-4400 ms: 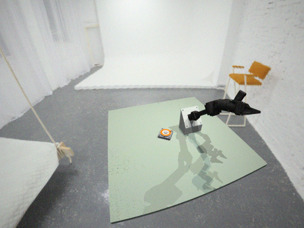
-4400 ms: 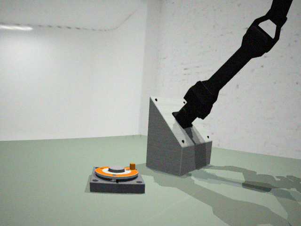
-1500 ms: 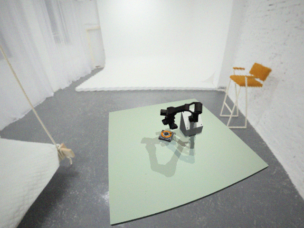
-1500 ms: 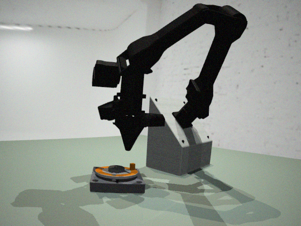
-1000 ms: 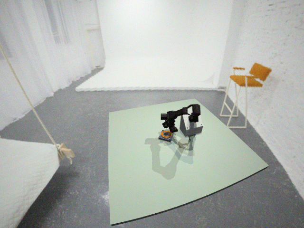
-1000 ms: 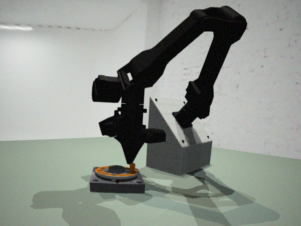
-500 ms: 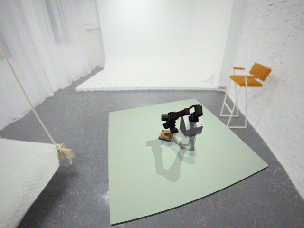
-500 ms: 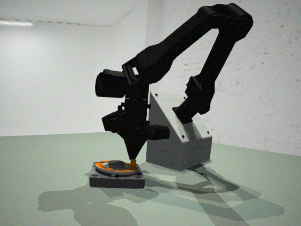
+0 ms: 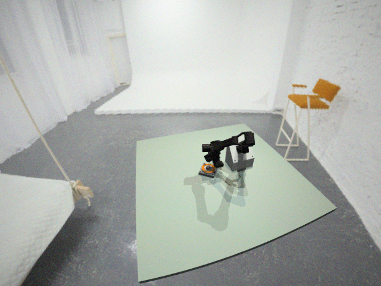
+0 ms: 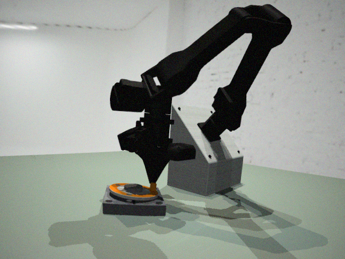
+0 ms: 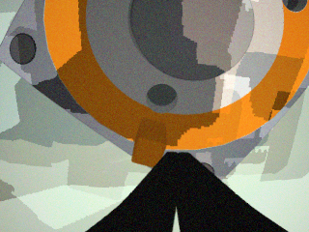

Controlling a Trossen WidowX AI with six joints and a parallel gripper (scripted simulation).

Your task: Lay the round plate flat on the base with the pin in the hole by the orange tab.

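The round plate (image 10: 133, 192) has an orange ring and a grey middle. It sits on the post (image 11: 191, 21) of a dark square base (image 10: 133, 205) and lies tilted. Its orange tab (image 11: 150, 143) sticks out at the rim, with the hole (image 11: 161, 95) just inside it. My gripper (image 11: 177, 162) is shut and empty. Its tips are right beside the tab, low over the rim, as the exterior view (image 10: 152, 180) shows. I cannot tell whether they touch the tab. A small dark spot at the fingertips is a screw hole at the base's corner. The plate is small in the top view (image 9: 208, 168).
The arm's grey wedge-shaped mount (image 10: 203, 164) stands just behind and right of the base. All rests on a pale green mat (image 9: 221, 199). An orange chair (image 9: 307, 117) stands far off by the right wall. The base has screw holes (image 11: 22, 48) at its corners.
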